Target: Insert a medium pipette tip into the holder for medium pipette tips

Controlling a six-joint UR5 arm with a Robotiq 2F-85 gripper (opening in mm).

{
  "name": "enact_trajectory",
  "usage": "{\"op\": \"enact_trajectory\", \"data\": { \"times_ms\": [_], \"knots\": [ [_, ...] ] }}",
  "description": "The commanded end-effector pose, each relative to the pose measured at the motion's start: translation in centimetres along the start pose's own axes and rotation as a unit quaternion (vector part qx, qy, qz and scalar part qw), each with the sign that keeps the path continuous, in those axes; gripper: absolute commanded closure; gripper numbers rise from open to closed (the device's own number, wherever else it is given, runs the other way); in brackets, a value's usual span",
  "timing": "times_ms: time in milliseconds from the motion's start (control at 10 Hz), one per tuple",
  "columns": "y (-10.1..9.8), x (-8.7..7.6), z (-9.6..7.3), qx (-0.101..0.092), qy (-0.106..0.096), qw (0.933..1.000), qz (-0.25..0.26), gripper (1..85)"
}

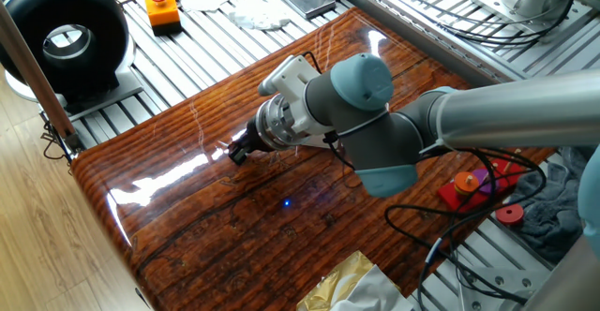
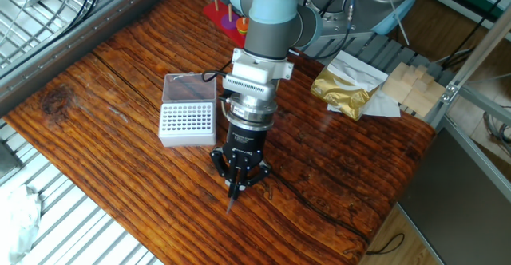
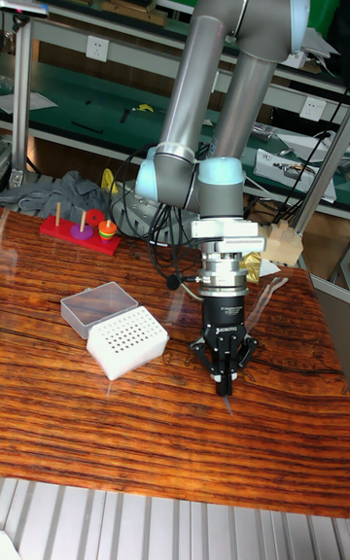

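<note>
My gripper point(image 2: 238, 187) points down at a slant over the wooden table, shut on the medium pipette tip point(image 2: 232, 203), a thin pale sliver that hangs from the fingertips just above the wood. The holder point(image 2: 188, 121), a white block with a grid of holes, stands to the gripper's left, its clear lid point(image 2: 189, 87) folded open behind it. In the tall fixed view the gripper point(image 3: 226, 383) is to the right of the holder point(image 3: 127, 344) and apart from it. The other side's view shows the gripper point(image 1: 237, 152) low over the table, with the holder hidden behind the arm.
A gold foil bag point(image 2: 348, 86) and pale wooden blocks point(image 2: 407, 81) lie at the far right corner. A red ring-stacking toy point(image 3: 81, 227) sits behind the holder. A dark line runs through the wood right of the gripper. The table's front edge point(image 2: 160, 241) is close.
</note>
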State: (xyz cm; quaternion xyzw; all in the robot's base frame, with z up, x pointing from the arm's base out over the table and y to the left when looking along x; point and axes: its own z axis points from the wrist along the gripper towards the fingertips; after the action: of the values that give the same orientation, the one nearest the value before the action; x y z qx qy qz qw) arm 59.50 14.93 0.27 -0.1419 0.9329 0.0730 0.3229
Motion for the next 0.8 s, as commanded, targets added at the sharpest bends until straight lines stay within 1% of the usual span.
{"op": "enact_trajectory", "data": {
  "times_ms": [0,600,700],
  "knots": [
    [-0.35,-0.14,-0.08,0.002,-0.002,0.9999,0.012,74.3],
    [-0.11,-0.45,-0.01,0.0,-0.004,0.9996,0.03,79.3],
    [0.1,-0.73,-0.03,0.001,-0.004,0.9993,0.037,82.7]
  ]
}}
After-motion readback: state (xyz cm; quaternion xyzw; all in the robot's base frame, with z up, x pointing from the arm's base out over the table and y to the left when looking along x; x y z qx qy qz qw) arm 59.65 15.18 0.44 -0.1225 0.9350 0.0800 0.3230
